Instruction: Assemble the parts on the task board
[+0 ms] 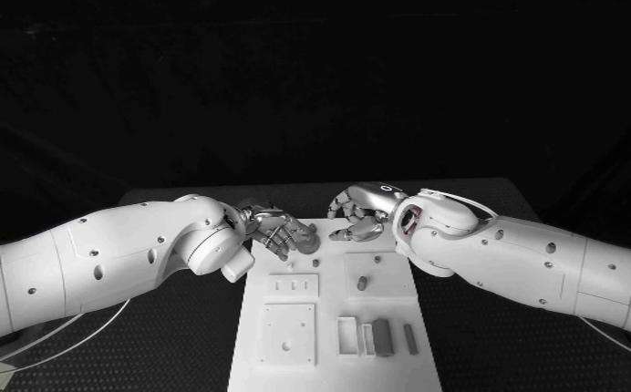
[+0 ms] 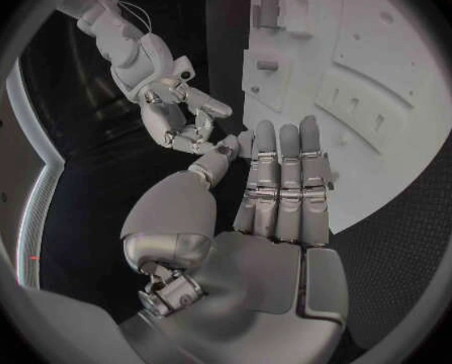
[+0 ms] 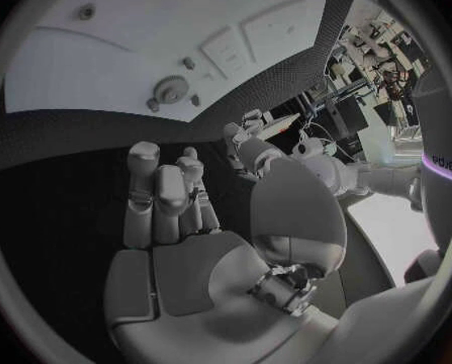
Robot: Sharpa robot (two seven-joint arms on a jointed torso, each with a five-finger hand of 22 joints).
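Note:
The white task board point(image 1: 336, 355) lies lengthwise in the middle of the table. A round grey part point(image 1: 308, 242) lies at its far end, and the same round part point(image 3: 170, 89) lies flat on the board in the right wrist view. My left hand point(image 1: 274, 231) hovers at the board's far left corner beside that part, its fingers point(image 2: 282, 170) straight and holding nothing. My right hand point(image 1: 357, 216) hangs over the far right corner, fingers point(image 3: 157, 190) loosely bent with nothing in them. A small grey peg point(image 1: 362, 282) stands mid-board. Grey blocks point(image 1: 383, 337) sit near the front right.
The board has square recessed plates point(image 1: 288, 333) on its left side and slots point(image 1: 294, 284) in the middle. Black table surface point(image 1: 526, 355) flanks the board on both sides. Both white arms reach in over the table's far half, their hands a short gap apart.

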